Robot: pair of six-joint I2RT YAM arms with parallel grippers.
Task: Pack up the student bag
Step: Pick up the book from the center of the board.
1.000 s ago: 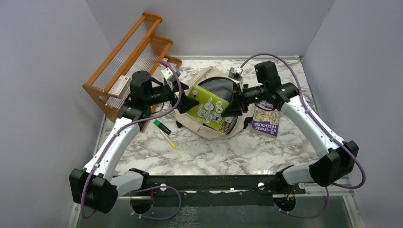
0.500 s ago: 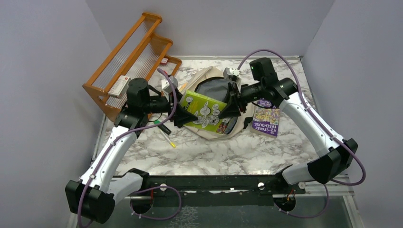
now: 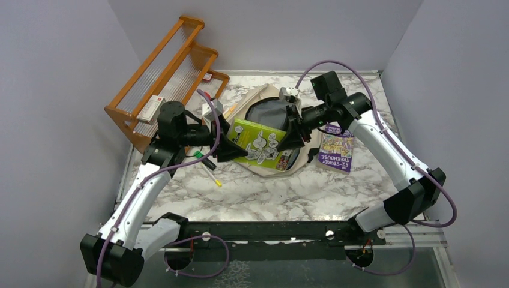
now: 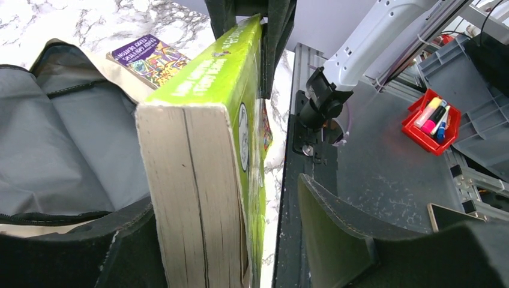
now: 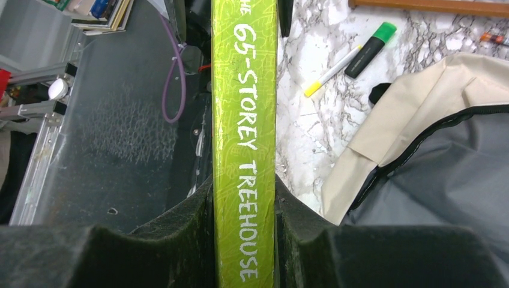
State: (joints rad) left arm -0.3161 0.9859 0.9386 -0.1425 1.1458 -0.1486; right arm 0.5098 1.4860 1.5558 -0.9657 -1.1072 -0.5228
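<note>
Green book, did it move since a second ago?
Yes. The green book shifted slightly left, away from the purple book, and turned a little.

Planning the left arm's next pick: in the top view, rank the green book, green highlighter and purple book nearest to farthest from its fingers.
1. Green book, between the fingers of the left gripper, over the student bag.
2. Green highlighter, close behind the fingers, on the left.
3. Purple book, farthest, right of the bag.
</note>
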